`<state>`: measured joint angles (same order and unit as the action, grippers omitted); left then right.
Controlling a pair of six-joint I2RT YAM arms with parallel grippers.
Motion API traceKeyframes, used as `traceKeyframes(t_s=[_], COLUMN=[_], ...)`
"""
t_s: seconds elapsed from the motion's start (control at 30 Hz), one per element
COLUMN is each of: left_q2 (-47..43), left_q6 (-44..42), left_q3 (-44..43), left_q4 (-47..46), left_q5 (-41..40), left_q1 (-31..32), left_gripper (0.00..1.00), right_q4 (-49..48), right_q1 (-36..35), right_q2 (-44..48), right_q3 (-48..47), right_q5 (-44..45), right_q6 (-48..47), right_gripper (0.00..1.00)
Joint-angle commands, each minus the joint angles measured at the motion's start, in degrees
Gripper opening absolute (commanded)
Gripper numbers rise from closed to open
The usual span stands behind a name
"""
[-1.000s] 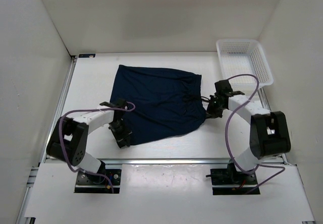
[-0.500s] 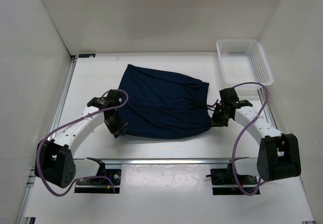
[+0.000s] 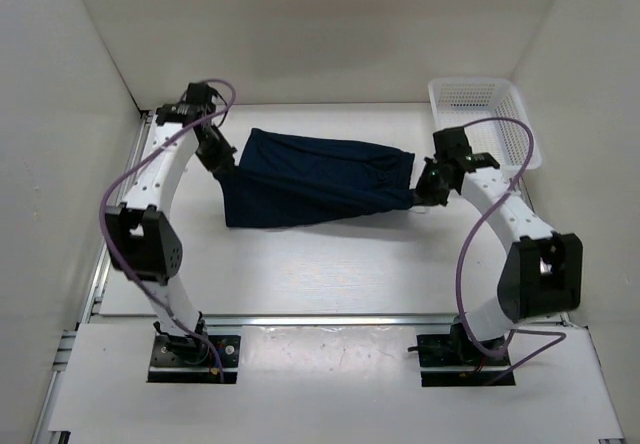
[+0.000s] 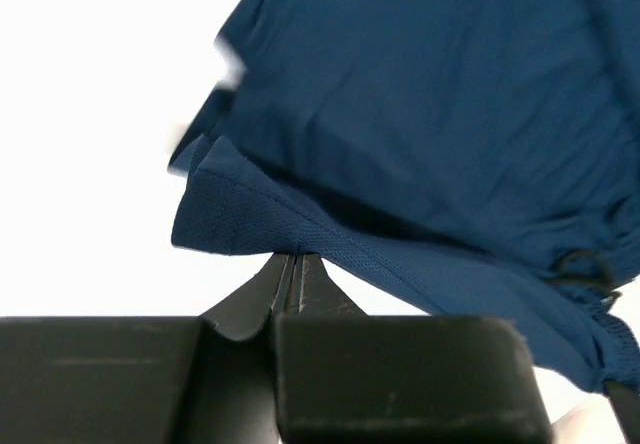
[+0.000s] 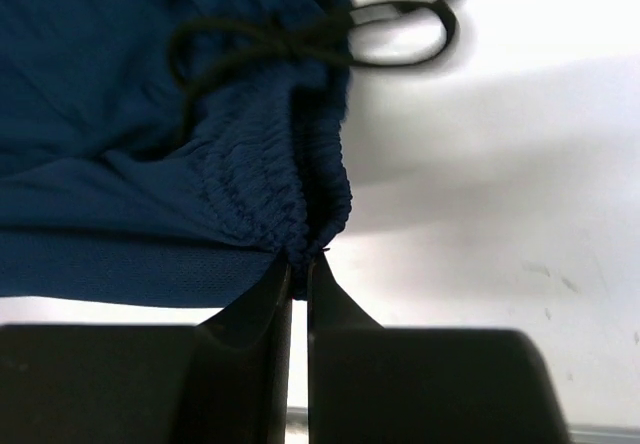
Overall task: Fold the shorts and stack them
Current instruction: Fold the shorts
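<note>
The dark navy shorts (image 3: 315,179) lie folded over into a long band across the middle of the table. My left gripper (image 3: 222,162) is shut on the hem at the shorts' left end; the left wrist view shows the fabric edge (image 4: 260,219) pinched at the fingertips. My right gripper (image 3: 424,190) is shut on the gathered waistband at the right end. In the right wrist view the waistband (image 5: 270,204) is pinched between the fingers and the drawstring (image 5: 330,39) loop hangs in the air beside it.
A white mesh basket (image 3: 483,121) stands at the back right corner, just behind the right arm. White walls close in the table on the left, back and right.
Both grippers have carried the near edge of the shorts away from me toward the back, folding the shorts over into a narrower band. The left arm has swung far back-left.
</note>
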<state>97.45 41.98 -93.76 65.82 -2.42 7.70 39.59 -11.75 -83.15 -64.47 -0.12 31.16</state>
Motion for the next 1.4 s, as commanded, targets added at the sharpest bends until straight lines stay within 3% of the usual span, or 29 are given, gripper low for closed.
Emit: traceKeyframes(t_s=[0.0, 0.13, 0.17, 0.3, 0.33, 0.37, 0.4, 0.43, 0.5, 0.53, 0.57, 0.7, 0.77, 0.97, 1.17, 1.37], left_q2=[7.5, 22.5, 25.6, 39.7, 42.4, 43.1, 43.9, 44.9, 47.2, 47.2, 44.8, 36.0, 30.3, 23.1, 23.1, 26.6], left_q6=[-3.7, -5.2, -5.2, -5.9, -5.3, -4.3, -2.4, -2.3, -2.3, -3.1, -4.0, -9.7, -12.9, -15.4, -16.0, -14.7], left_q3=[-12.8, -30.7, -39.1, -59.5, -60.0, -59.3, -58.1, -58.8, -61.3, -60.6, -59.5, -49.7, -40.4, -17.5, -3.8, -1.5], left_q4=[0.8, 2.6, 2.6, 1.3, -4.5, -8.0, -10.6, -11.7, -11.7, -11.7, -11.7, -11.1, -10.5, -7.4, -10.3, -12.7], left_q5=[-1.4, 0.9, 1.6, 10.8, 13.3, 15.7, 18.6, 19.2, 19.8, 19.1, 18.2, 14.0, 12.9, 13.0, 15.7, 13.4], left_q1=[-2.9, -5.1, -5.1, -5.6, -6.5, -7.5, -8.1, -8.1, -8.6, -9.1, -9.1, -9.1, -9.1, -7.4, -3.9, -3.9], left_gripper=[0.1, 0.1, 0.1, 0.1, 0.14, 0.31, 0.62, 0.7, 0.86, 1.0, 1.0, 1.0, 1.0, 1.0, 1.0, 1.0], right_q4=[1.4, 2.5, 3.2, 6.1, 6.6, 7.2, 7.3, 7.3, 5.2, 4.3, 3.3, -0.5, -2.3, -6.3, -8.8, -10.2], right_q1=[0.6, 1.7, 1.7, 2.8, 2.8, 3.5, 4.0, 4.0, 4.0, 3.4, 3.4, 1.6, 1.6, 1.6, 1.6, 1.6], right_q2=[-6.1, -15.4, -17.5, -32.9, -35.7, -38.2, -42.2, -43.7, -44.4, -44.4, -42.7, -36.7, -32.9, -28.5, -31.6, -38.7], right_q3=[-8.1, -19.3, -21.7, -42.9, -47.5, -51.7, -58.3, -60.9, -63.4, -62.2, -60.6, -48.5, -40.1, -26.3, -27.2, -33.5], right_q5=[3.8, 3.8, 3.3, 2.0, 1.4, 0.0, -0.6, -1.1, -2.2, -2.2, -1.2, 4.0, 4.0, -5.1, -7.6, -7.6], right_q6=[0.1, 1.2, 1.8, 2.9, 2.9, 3.5, 4.1, 4.1, 4.1, 3.4, 2.0, 0.3, 0.3, 2.2, 3.9, 5.9], right_gripper=[0.0, 0.0, 0.0, 0.02, 0.21, 0.37, 0.47, 0.61, 0.74, 0.8, 0.87, 0.87, 0.85, 0.88, 0.93, 0.91])
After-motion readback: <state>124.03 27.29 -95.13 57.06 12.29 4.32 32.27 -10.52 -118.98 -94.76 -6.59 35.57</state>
